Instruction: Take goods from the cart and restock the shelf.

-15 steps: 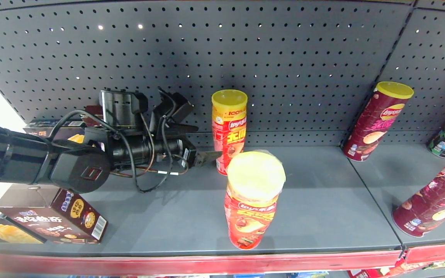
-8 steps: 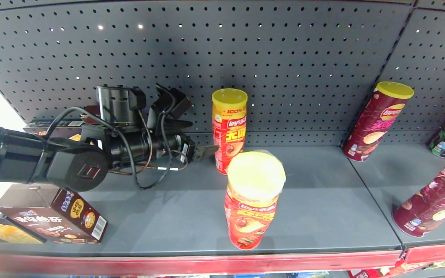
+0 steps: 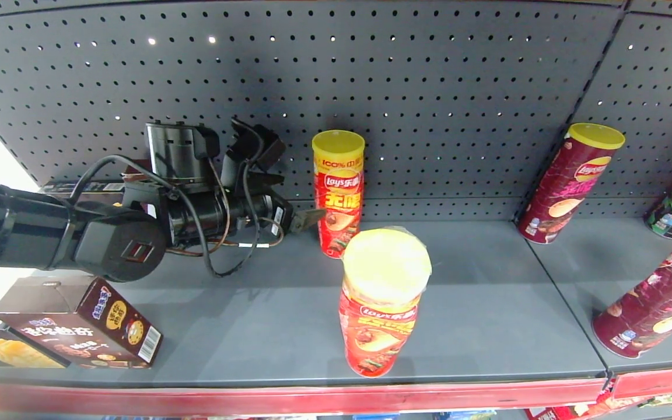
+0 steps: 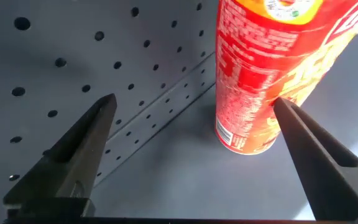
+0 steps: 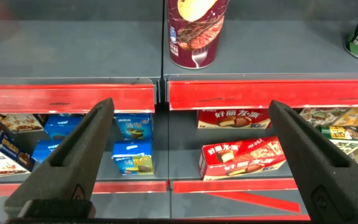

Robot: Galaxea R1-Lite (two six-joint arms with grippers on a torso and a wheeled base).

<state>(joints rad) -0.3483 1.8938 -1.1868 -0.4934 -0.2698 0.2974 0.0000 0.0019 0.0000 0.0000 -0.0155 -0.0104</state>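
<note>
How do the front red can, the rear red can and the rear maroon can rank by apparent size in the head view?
1. The front red can: largest, though it is nearest the camera.
2. The rear red can and the rear maroon can: look alike, not ranked.

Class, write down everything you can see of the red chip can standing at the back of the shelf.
The rear red chip can is a tall cylinder, seemingly printed cardboard, with a yellow lid, closed. It stands upright on the grey shelf near the pegboard back. The left end effector, open, sits beside its lower half; contact is unclear.
</note>
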